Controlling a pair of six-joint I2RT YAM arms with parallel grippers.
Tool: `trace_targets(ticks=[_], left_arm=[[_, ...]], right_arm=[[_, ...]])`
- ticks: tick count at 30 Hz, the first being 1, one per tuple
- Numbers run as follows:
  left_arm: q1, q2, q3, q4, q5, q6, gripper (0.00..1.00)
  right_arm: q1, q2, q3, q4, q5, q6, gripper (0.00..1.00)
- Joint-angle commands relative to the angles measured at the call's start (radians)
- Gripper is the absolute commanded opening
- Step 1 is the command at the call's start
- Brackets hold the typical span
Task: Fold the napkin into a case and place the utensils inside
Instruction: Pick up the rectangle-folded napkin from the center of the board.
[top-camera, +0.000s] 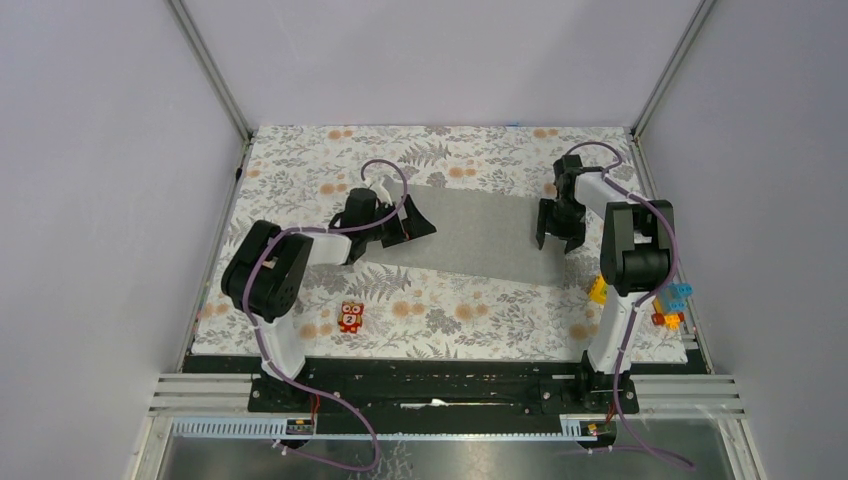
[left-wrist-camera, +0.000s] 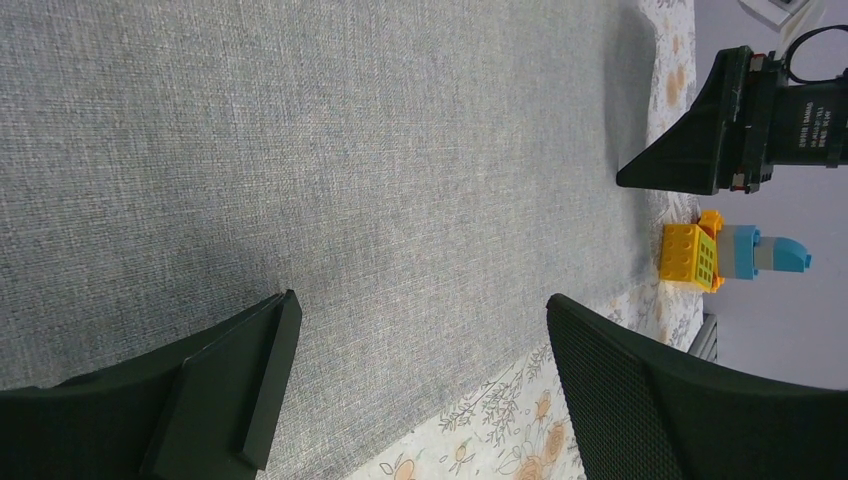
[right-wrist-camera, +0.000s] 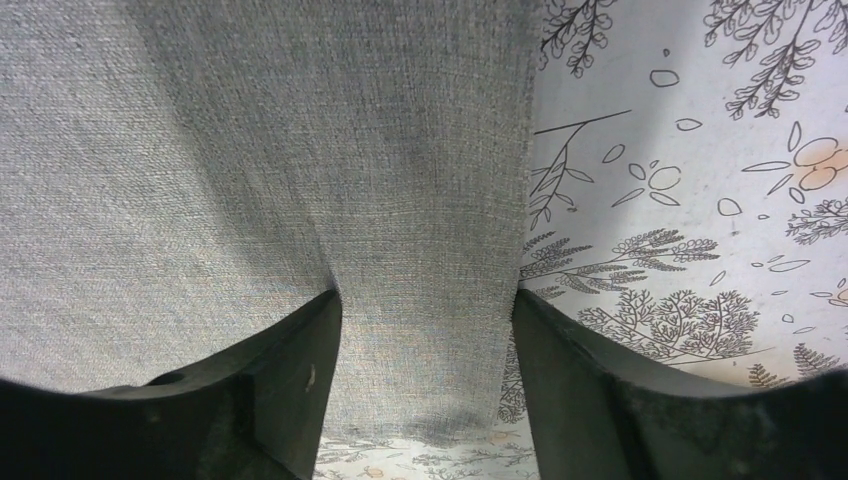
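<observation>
The napkin (top-camera: 480, 235) is a plain grey cloth lying flat on the floral table cover (top-camera: 450, 310). My left gripper (top-camera: 415, 222) is open at the napkin's left end. In the left wrist view (left-wrist-camera: 420, 300) one finger is over the cloth (left-wrist-camera: 350, 150) and the other is over the floral cover. My right gripper (top-camera: 555, 238) is open at the napkin's right end. In the right wrist view (right-wrist-camera: 428, 300) it straddles the cloth's corner (right-wrist-camera: 250, 150), and the cloth puckers slightly at the left finger. No utensils are in view.
A small red toy figure (top-camera: 350, 317) stands near the front left. A yellow studded block (top-camera: 597, 290) and blue and orange blocks (top-camera: 672, 305) sit by the right arm's base; the yellow block also shows in the left wrist view (left-wrist-camera: 690, 255). Walls enclose the table.
</observation>
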Motion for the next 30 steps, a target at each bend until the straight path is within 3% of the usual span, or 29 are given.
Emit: trace_targets(ticks=[1,7,13,19,25,30], left_arm=[[-0.003,-0.059,-0.026,0.102,-0.013,-0.007,0.99],[-0.003,-0.079,-0.050,0.123,-0.028,-0.009,0.99],[0.000,-0.095,-0.072,0.154,-0.027,-0.016,0.99],[0.013,-0.131,-0.070,0.126,-0.013,-0.021,0.99],[0.034,-0.107,0.024,-0.019,-0.063,-0.068,0.99],[0.035,-0.014,0.061,-0.009,-0.081,-0.153,0.99]], right_arm=[[0.029,0.023,-0.056,0.106,-0.026,0.033,0.65],[0.034,0.003,-0.082,0.139,-0.025,0.036,0.56],[0.034,-0.014,-0.091,0.156,0.032,0.031,0.27],[0.034,-0.088,-0.118,0.206,-0.007,0.031,0.00],[0.032,-0.143,-0.122,0.205,-0.003,0.031,0.00],[0.024,-0.160,-0.126,0.221,-0.016,0.027,0.00]])
